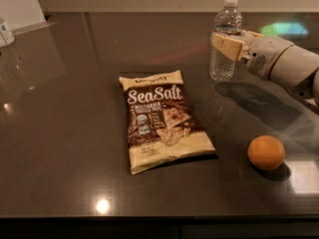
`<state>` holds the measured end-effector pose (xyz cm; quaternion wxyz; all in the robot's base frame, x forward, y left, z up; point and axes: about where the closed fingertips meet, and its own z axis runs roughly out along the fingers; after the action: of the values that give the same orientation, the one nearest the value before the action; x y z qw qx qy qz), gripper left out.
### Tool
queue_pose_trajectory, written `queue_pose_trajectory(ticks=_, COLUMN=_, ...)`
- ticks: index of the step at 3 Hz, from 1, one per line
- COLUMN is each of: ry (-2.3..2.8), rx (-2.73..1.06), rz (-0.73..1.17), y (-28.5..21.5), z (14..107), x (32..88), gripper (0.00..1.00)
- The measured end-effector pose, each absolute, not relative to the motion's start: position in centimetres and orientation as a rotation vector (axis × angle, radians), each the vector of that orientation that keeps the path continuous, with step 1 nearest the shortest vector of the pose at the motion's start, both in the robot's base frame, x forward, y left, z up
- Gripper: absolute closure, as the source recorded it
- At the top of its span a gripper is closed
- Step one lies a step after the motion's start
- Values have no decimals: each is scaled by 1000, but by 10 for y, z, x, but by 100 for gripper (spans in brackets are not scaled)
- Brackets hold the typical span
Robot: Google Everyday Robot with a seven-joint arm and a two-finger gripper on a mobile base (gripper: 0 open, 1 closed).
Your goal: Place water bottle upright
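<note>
Camera view: a dark table (65, 133) is being viewed from its near edge.
Water bottle: the water bottle (222, 66) is being held upright at the upper right of the frame, with its base on the table.
Gripper: the bottle's middle is being gripped by the gripper (225, 43), which is being carried on a white arm (284, 63) entering from the right edge.
Snack bag: the snack bag (164, 121) is being seen lying flat at the centre, well apart from the bottle.
Orange: the orange (266, 152) is being seen at the lower right, near the bag.
</note>
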<state>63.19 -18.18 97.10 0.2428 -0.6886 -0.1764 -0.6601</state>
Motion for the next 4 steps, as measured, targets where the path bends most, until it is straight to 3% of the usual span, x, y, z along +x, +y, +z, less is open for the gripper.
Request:
queue_pose_trajectory(ticks=2, ry=-430, rx=-1843, rz=-1838, y=-188, z=937, x=629, gripper=100)
queue_pose_trajectory(ticks=3, ry=-418, rx=-1847, rz=-1843, y=-190, z=933, x=630, gripper=84)
queue_pose_trajectory(ticks=4, ry=-412, rx=-1847, rz=-1853, y=-191, z=930, x=630, gripper=61)
